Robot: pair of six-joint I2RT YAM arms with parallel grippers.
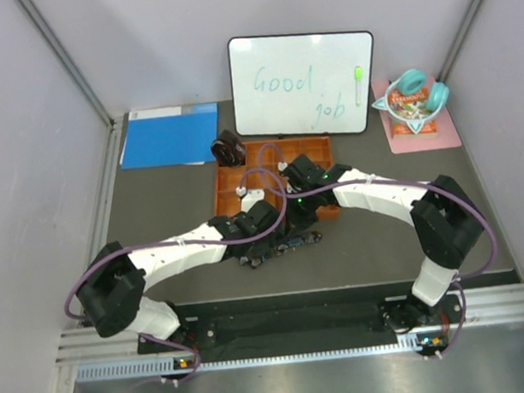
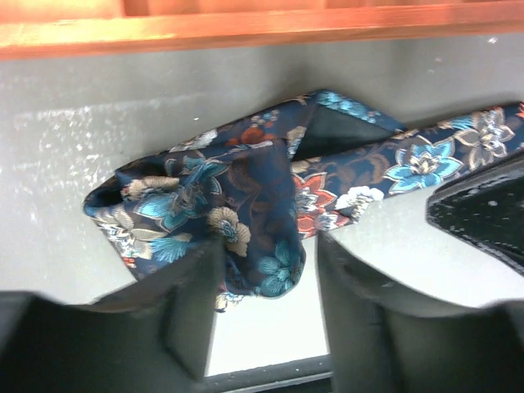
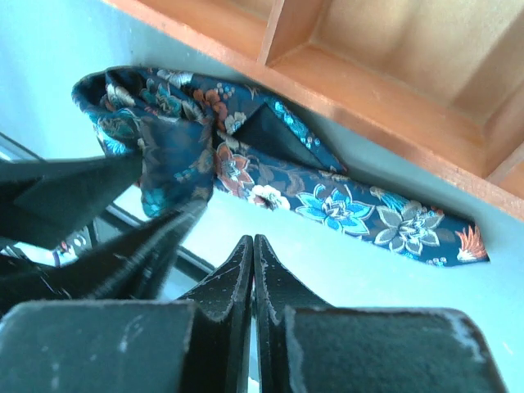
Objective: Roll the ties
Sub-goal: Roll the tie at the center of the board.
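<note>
The navy floral tie (image 2: 213, 205) lies on the grey table just in front of the orange tray (image 2: 246, 29), one end folded into a loose bunch, the rest trailing right. My left gripper (image 2: 266, 282) is open, its fingers (image 2: 168, 303) either side of the bunch's near edge. My right gripper (image 3: 252, 246) is shut and empty, just short of the tie's flat strip (image 3: 352, 209). In the top view both grippers, left (image 1: 270, 236) and right (image 1: 299, 219), meet over the tie (image 1: 285, 245). A dark brown-maroon coil (image 1: 228, 149) stands at the tray's back left corner.
The orange compartment tray (image 1: 317, 143) sits right behind the tie. A whiteboard (image 1: 302, 83) stands at the back, a blue folder (image 1: 168, 136) at the back left, and a pink pad with teal headphones (image 1: 416, 107) at the back right.
</note>
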